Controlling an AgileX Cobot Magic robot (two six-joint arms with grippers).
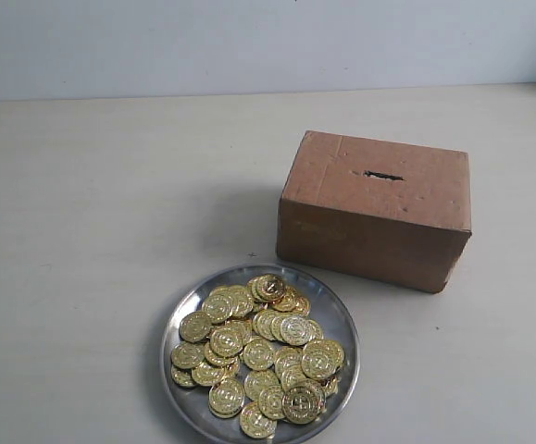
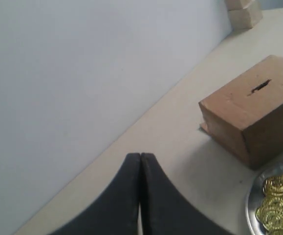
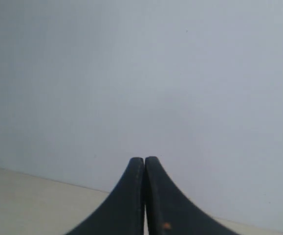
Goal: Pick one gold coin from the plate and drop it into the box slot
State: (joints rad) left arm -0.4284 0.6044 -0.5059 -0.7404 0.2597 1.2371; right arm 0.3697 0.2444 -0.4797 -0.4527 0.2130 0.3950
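A round silver plate near the front of the table holds a heap of gold coins. Behind it to the right stands the reddish-brown cardboard box, with its dark slot in the top face. Neither arm shows in the exterior view. In the left wrist view my left gripper is shut and empty, well away from the box, its slot and the plate's edge with coins. My right gripper is shut and empty, facing the pale wall.
The pale tabletop spreads around the plate and box, with a grey-white wall behind. Two stacked light blocks stand at the far end of the table by the wall in the left wrist view.
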